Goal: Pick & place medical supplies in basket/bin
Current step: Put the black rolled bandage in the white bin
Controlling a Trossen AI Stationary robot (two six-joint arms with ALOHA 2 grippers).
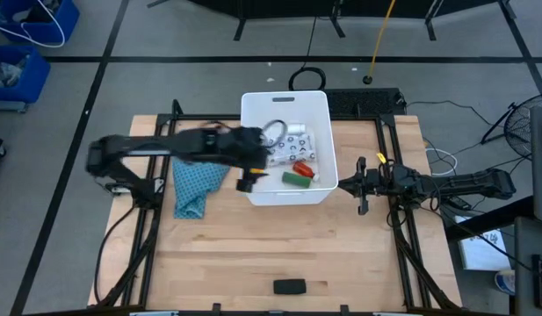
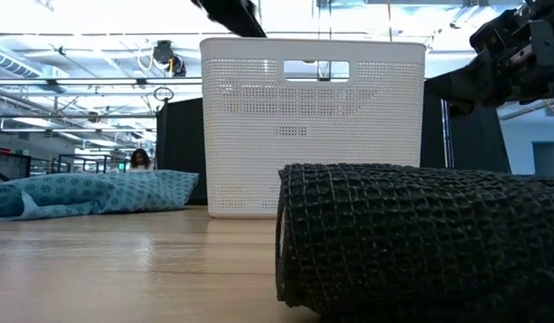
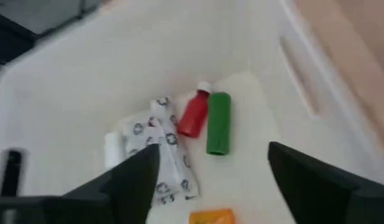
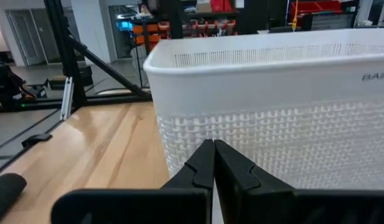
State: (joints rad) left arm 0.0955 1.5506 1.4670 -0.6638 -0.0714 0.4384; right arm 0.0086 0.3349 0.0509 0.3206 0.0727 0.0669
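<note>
The white bin (image 1: pixel 256 105) stands at the table's middle. Inside lie the dotted white packet (image 3: pixel 165 155), the red white-capped bottle (image 3: pixel 193 116), the green block (image 3: pixel 218 123), the orange bottle (image 3: pixel 211 216) and the white roll (image 3: pixel 112 149). My left gripper (image 3: pixel 213 186) hovers open above the bin's left near part (image 1: pixel 250 178), holding nothing. The black bar (image 1: pixel 289 286) lies on the table by the near edge, filling the low view's foreground (image 2: pixel 420 238). My right gripper (image 4: pixel 214 163) waits shut to the right of the bin (image 1: pixel 360 186).
A teal patterned cloth (image 1: pixel 196 186) lies crumpled on the table left of the bin, under my left arm. Bare wood stretches between the bin and the black bar. A person shows far off in the room behind the table (image 2: pixel 139 160).
</note>
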